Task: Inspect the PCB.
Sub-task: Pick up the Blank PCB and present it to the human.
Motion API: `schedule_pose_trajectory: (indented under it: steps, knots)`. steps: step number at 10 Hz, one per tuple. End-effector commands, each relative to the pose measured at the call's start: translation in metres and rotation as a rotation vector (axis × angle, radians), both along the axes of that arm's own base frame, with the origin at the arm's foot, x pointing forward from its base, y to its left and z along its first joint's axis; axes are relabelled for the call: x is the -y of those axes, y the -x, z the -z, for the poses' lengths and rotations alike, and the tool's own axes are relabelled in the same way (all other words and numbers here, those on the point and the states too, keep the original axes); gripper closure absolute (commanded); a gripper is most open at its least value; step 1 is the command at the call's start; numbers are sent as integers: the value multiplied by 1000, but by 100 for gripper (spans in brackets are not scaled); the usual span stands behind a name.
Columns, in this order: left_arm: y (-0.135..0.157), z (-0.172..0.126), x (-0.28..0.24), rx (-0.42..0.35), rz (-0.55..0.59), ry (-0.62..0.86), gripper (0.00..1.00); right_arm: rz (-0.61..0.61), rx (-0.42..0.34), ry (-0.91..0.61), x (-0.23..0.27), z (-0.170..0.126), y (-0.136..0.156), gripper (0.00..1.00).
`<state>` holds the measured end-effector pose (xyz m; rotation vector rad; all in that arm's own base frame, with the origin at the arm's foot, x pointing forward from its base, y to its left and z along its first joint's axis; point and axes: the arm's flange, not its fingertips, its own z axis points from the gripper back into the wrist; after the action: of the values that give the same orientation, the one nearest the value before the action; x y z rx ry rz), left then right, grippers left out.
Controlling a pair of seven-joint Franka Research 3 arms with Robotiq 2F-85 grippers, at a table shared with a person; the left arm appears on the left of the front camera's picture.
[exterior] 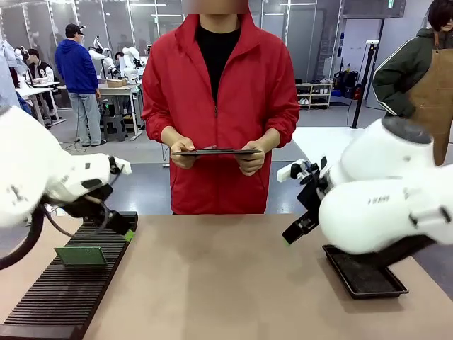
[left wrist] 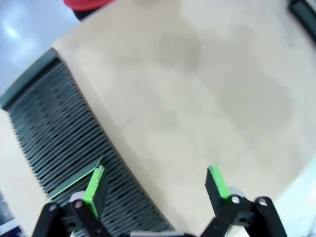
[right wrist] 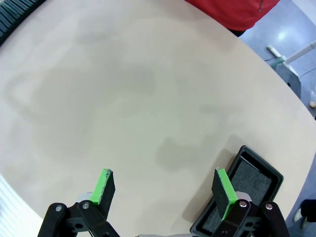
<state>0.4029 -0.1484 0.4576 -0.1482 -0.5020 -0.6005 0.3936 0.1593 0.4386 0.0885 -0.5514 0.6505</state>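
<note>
One blurred PCB (left wrist: pixel 74 181) beside left claw (left wrist: pixel 155 174)

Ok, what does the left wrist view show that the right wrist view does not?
Left wrist view gives the PCB set in the black slotted rack, close by the open left gripper. Right wrist view gives instead the shallow black tray beside the open right gripper. Both give the tan table, a part of the rack and a bit of the person's red jacket.
</note>
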Motion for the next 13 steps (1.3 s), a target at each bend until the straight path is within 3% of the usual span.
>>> schedule_pose_trajectory:
  steps: [1,3,7,10,12,13]
  knots:
    - [0,-25,-30,-129,54,113,0,-56,-113,-100,27,-30,2,0]
    - [12,-45,-67,-194,100,276,0,-97,-217,-288,64,-51,11,0]
    - [54,-46,-155,-209,146,602,0,-92,-309,-684,147,-57,46,0]
    - [97,-21,-226,-163,197,815,0,-70,-389,-922,224,-36,92,0]
    - [126,5,-271,-112,164,934,0,18,-425,-1096,275,-15,128,0]
    - [137,14,-287,-123,128,1002,0,60,-447,-1134,294,-4,142,0]
